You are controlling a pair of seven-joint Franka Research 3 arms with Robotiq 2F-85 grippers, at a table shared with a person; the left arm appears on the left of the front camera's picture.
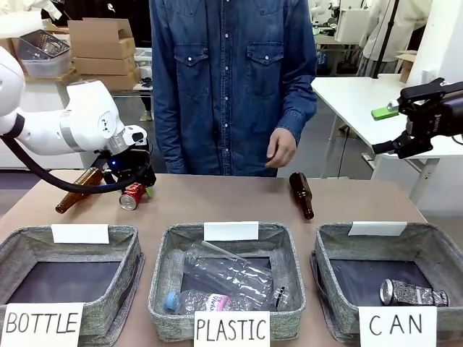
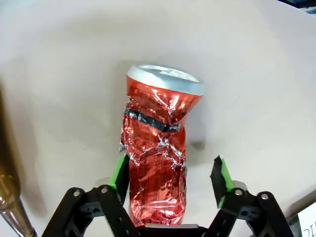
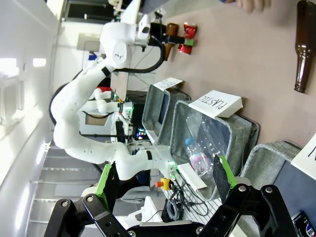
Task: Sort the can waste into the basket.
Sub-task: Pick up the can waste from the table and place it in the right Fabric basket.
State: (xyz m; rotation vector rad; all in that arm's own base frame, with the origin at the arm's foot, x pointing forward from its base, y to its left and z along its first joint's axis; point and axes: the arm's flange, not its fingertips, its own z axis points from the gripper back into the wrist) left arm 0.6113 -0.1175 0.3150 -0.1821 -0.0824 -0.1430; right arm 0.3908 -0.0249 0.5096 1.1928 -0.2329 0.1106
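Silver can (image 1: pixel 414 293) already in basket (image 1: pixel 434 237). Red can (image 2: pixel 155 148) left to sort, near tabletop's far-left corner; my left jaws open astride it. Right jaws open, empty.

A: What's on the tbl?

B: Flat light-brown tabletop (image 1: pixel 231 199). Far-left part: a crushed shiny red metal drink can (image 1: pixel 132 196) lying on its side. Just beside it a brown glass bottle (image 1: pixel 78 190), also lying down, neck twd the near-left.

A: Right side?

B: 2nd brown glass bottle (image 1: pixel 302 194), lying flat, neck twd the near edge, well apart from the can.

A: Near edge?

B: 3 square grey fabric baskets in a row, side by side: BOTTLE-signed basket (image 1: pixel 132 269) at left, PLASTIC-signed basket (image 1: pixel 162 262) in the middle, CAN-signed basket (image 1: pixel 323 264) at right. Each w/ a white tag on the far rim.
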